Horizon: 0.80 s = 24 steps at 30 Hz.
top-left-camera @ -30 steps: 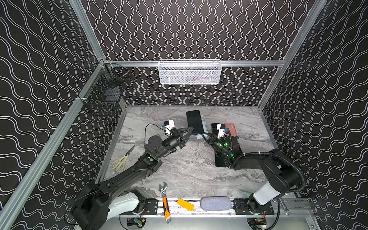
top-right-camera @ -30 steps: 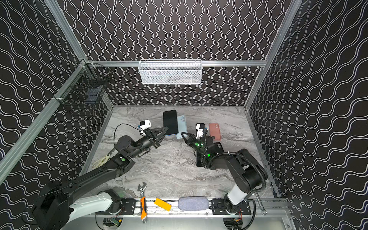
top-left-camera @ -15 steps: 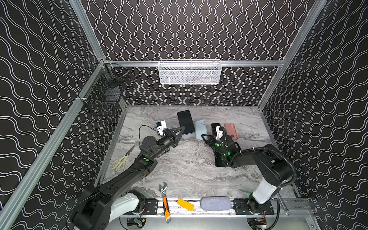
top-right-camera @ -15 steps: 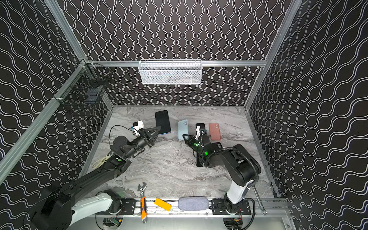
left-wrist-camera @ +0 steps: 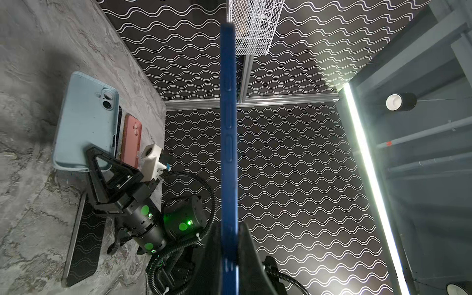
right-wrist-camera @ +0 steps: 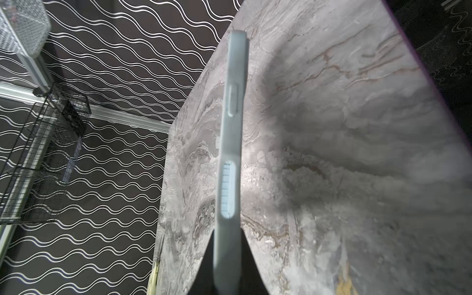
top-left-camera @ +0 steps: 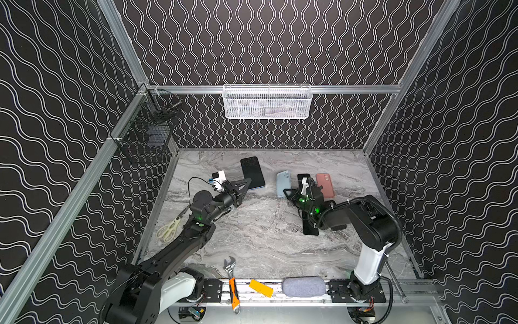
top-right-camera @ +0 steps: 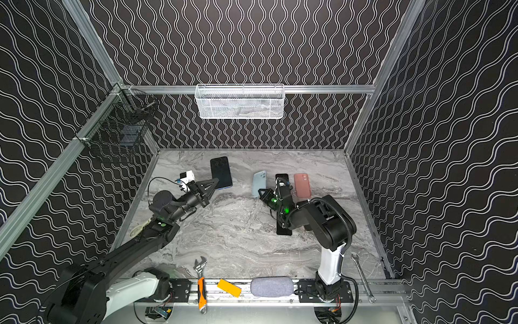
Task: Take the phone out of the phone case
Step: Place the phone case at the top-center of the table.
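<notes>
The left tool (top-left-camera: 244, 185) was clamped on the near end of the phone (top-left-camera: 252, 171), which was held screen-up well above the surface (top-left-camera: 260, 241), left of the middle. The right tool (top-left-camera: 288, 193) pinched the near end of the pale blue case (top-left-camera: 282, 183), back upward, well apart from the phone and just beside a black handset (top-left-camera: 303, 177).

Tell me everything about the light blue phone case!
The light blue phone case looks matte and rubbery, with rounded corners, a camera cut-out near one end and raised button bumps along its side. It is back-up, on or just above the marble table. The right gripper is shut on its near end.
</notes>
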### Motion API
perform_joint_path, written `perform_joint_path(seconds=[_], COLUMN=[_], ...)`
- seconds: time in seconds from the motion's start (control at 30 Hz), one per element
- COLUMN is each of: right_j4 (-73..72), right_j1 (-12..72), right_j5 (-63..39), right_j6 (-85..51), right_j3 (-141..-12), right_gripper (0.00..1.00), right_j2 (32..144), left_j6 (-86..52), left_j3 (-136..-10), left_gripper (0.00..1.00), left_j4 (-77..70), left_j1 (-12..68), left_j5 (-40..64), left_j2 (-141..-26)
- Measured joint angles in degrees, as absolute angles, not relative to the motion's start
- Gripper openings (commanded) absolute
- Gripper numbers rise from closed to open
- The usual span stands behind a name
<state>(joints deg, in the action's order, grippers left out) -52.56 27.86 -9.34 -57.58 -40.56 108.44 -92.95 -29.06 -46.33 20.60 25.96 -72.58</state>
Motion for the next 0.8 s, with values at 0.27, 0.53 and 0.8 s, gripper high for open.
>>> perform_joint_path(seconds=[0.27, 0.53, 0.8], right_j4=[-50.41, -49.87, -47.57], right_j1=[27.49, 27.2, 27.2], right_j5=[-9.1, -8.25, -7.62], right_j6=[-56.95, -56.12, -55.37], right_j3=[-43.09, -43.35, -43.94], right_gripper=[0.13, 0.17, 0.44], right_j2=[112.27, 112.55, 112.53], left_j6=[-92.79, -92.75, -92.62], left_j3=[-28.75, -28.62, -28.91], left_gripper=[0.0, 0.0, 0.0], left_j4=[-46.39, -46.35, -46.35], left_j1=[17.52, 15.92, 15.09], left_j5=[28.01, 29.69, 31.07], left_j2=[-72.4, -72.95, -74.19])
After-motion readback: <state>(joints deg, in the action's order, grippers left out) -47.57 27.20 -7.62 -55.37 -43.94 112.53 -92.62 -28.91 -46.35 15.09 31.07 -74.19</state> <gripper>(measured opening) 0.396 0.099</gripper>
